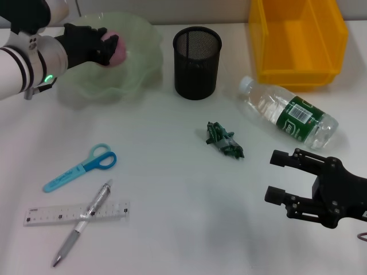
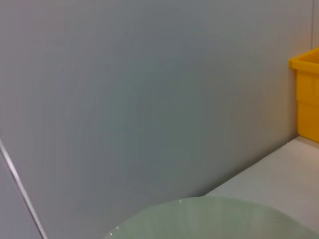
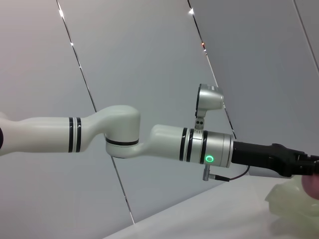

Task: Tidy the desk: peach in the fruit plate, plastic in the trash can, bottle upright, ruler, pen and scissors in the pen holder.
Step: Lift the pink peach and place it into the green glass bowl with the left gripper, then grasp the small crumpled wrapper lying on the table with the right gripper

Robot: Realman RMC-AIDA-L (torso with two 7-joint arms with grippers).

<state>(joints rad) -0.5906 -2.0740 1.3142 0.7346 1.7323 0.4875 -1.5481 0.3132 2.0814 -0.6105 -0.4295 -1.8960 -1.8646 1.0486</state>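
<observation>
My left gripper [image 1: 108, 48] is starting to open and let go of the pink peach [image 1: 118, 52] in the pale green fruit plate [image 1: 137, 80] at the back left. The plate's rim also shows in the left wrist view [image 2: 209, 219]. The black mesh pen holder [image 1: 197, 54] stands at the back centre. The clear bottle [image 1: 289, 113] lies on its side at the right. The crumpled green plastic [image 1: 225, 140] lies mid-table. The blue scissors [image 1: 80, 169], the pen [image 1: 83, 223] and the clear ruler [image 1: 51, 215] lie front left, the pen across the ruler. My right gripper [image 1: 275, 176] is open and empty at the front right.
A yellow bin [image 1: 297, 40] stands at the back right, behind the bottle; its corner shows in the left wrist view [image 2: 306, 94]. The right wrist view shows my left arm [image 3: 164, 142] reaching over the plate [image 3: 294, 199]. A grey wall is behind the table.
</observation>
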